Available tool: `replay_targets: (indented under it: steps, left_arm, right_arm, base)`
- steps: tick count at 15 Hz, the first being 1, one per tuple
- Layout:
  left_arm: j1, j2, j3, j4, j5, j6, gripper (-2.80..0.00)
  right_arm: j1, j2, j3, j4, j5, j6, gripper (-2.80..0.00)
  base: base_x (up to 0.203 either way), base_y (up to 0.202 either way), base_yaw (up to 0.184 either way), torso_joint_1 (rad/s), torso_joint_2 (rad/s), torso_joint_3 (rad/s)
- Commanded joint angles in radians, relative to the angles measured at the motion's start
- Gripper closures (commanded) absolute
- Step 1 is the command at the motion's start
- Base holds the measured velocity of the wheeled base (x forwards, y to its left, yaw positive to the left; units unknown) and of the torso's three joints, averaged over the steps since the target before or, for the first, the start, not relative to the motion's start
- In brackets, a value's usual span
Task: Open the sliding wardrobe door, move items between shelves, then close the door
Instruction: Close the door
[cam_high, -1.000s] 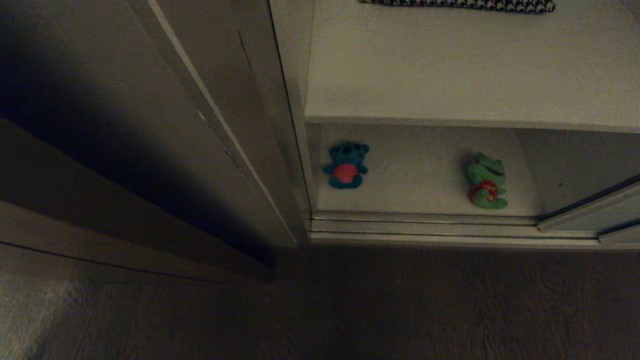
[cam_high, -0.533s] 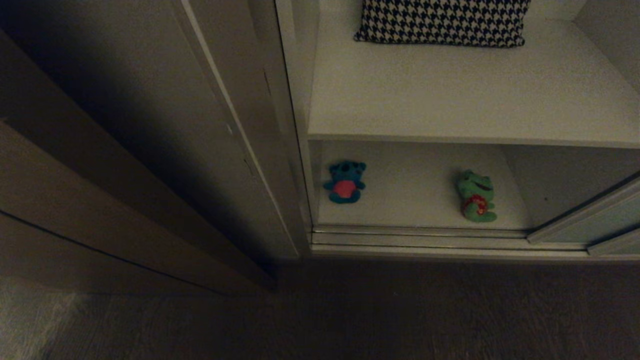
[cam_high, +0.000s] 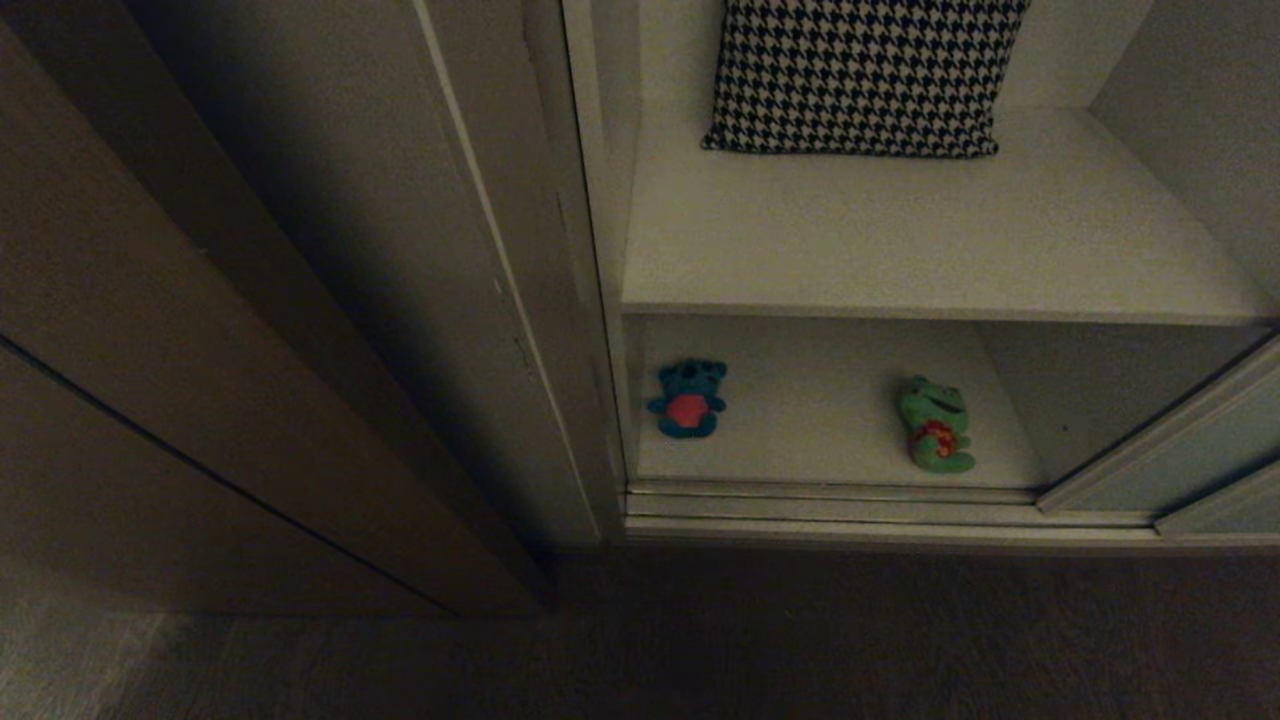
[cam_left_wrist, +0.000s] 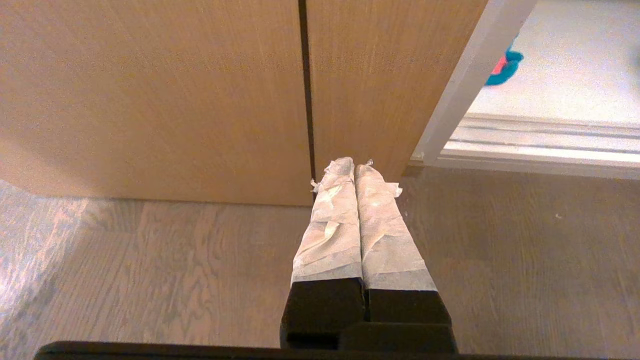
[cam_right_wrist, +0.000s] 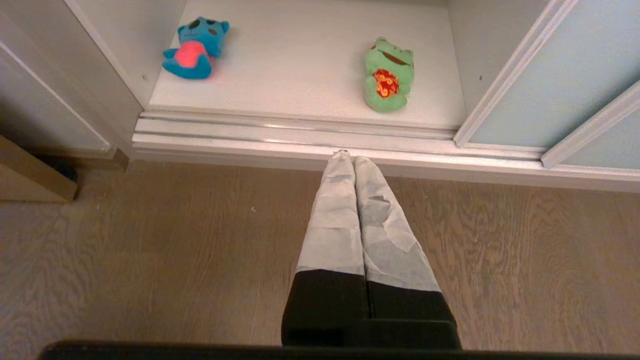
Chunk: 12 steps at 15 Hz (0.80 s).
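Wardrobe door (cam_high: 1180, 450) stands open; bear (cam_high: 687, 398) and frog (cam_high: 934, 423) lie unmoved on bottom shelf (cam_high: 810, 400). Left gripper (cam_left_wrist: 354, 167) and right gripper (cam_right_wrist: 347, 156) closed, empty.

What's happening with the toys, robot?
Left gripper, right gripper shut, empty, above floor. Teal-blue plush bear, green plush frog on bottom off-white shelf. Pale sliding door open; nothing blocking.
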Motion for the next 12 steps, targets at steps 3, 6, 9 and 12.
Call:
replay_targets:
  steps: [3, 6, 9, 12]
  left_arm:
    - [0.001, 0.0, 0.0, -0.001, 0.0, 0.0, 0.0]
    - [0.0, 0.0, 0.0, 0.0, 0.0, 0.001, 0.0]
    - [0.0, 0.0, 0.0, -0.001, 0.0, 0.009, 0.0]
    - [0.001, 0.0, 0.0, 0.0, 0.0, 0.001, 0.0]
  right_arm:
    - [0.0, 0.002, 0.001, 0.001, 0.0, 0.0, 0.0]
    - [0.0, 0.002, 0.002, 0.0, -0.001, 0.0, 0.0]
    - [0.0, 0.004, 0.002, 0.001, 0.0, 0.0, 0.0]
    - [0.0, 0.003, 0.002, 0.001, 0.0, 0.0, 0.0]
  base:
    - [0.0, 0.0, 0.0, 0.0, 0.0, 0.0]
    - [0.0, 0.0, 0.0, 0.004, 0.0, 0.031]
    - [0.0, 0.0, 0.0, 0.004, 0.0, 0.056]
    - [0.0, 0.0, 0.0, 0.0, 0.0, 0.0]
